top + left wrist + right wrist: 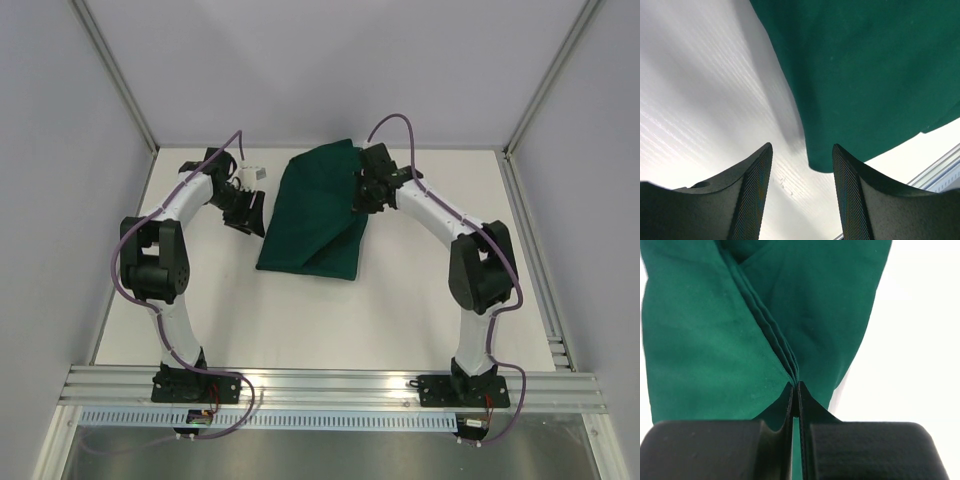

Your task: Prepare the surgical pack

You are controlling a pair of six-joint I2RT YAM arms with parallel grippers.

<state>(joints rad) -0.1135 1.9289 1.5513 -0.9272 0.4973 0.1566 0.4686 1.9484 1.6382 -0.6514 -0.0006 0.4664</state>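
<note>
Here, found the large dark green cloth drape (312, 215) lying on the white table (400, 310), about at its middle, folded over itself and rumpled, longer from far to near than from side to side. Found the right gripper (795, 390) at the far right part of this cloth, with the jaws pressed together almost fully. Saw, in the right wrist view, several thin layers of the cloth gathered into a narrow pleat and running straight into the shut jaws, thus pinched between them. Saw green cloth spread on both sides of the pleat, and bare table further off at one side. Found the left gripper (802, 152) just beside the left edge of the drape, not touching it, with the jaws standing clearly apart and holding nothing. Saw, in the left wrist view, bare table and a rounded corner of the cloth between the two black fingers. Could not tell the height of this gripper above the table.
</note>
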